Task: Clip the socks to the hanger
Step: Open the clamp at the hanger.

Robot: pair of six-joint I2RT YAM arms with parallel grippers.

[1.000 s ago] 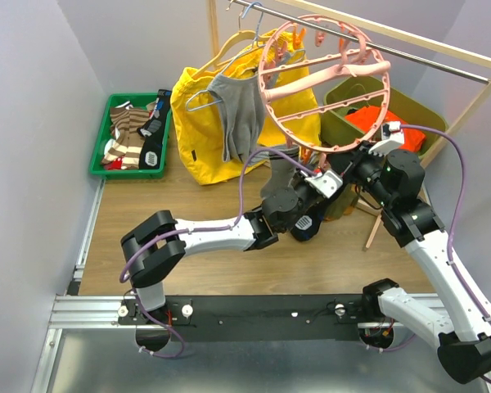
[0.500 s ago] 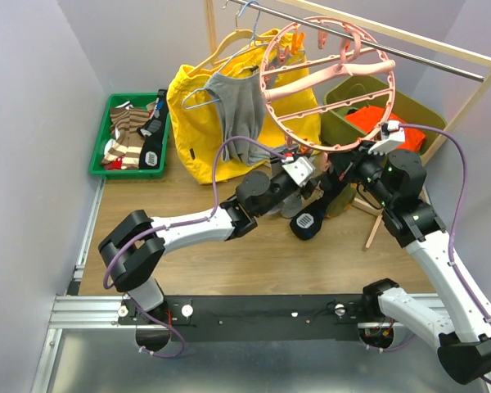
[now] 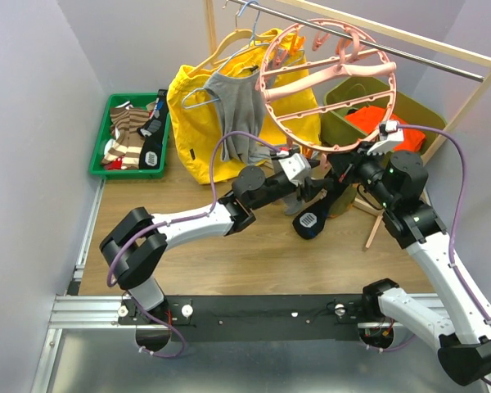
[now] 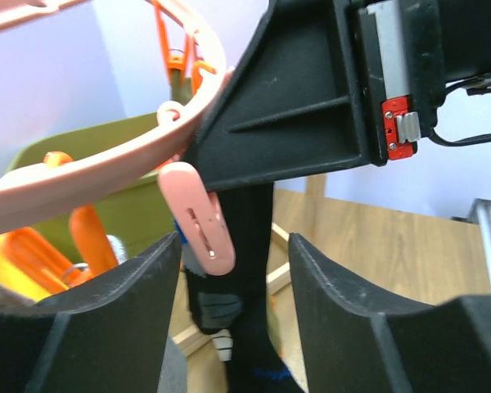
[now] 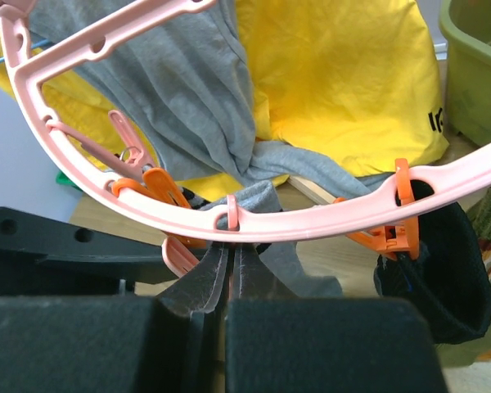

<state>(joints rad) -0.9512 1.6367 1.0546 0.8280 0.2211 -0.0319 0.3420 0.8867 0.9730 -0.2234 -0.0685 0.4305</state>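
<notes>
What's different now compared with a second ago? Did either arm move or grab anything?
The left arm shifted slightly, turning the left pincer at the lower rim of the big round pink plastic hanger. It stands open around a small pink clip, gripping nothing. Unchanged: the right pincer shut at the rim, and the sock hanging from an orange clip.

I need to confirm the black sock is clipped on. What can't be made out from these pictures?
- Top external: where the black sock meets the hanger, hidden behind the left gripper and right gripper.
- Left wrist: the sock's top end, behind the right arm's black housing.
- Right wrist: whether the shut right gripper pinches anything; its own fingers cover the spot.
</notes>
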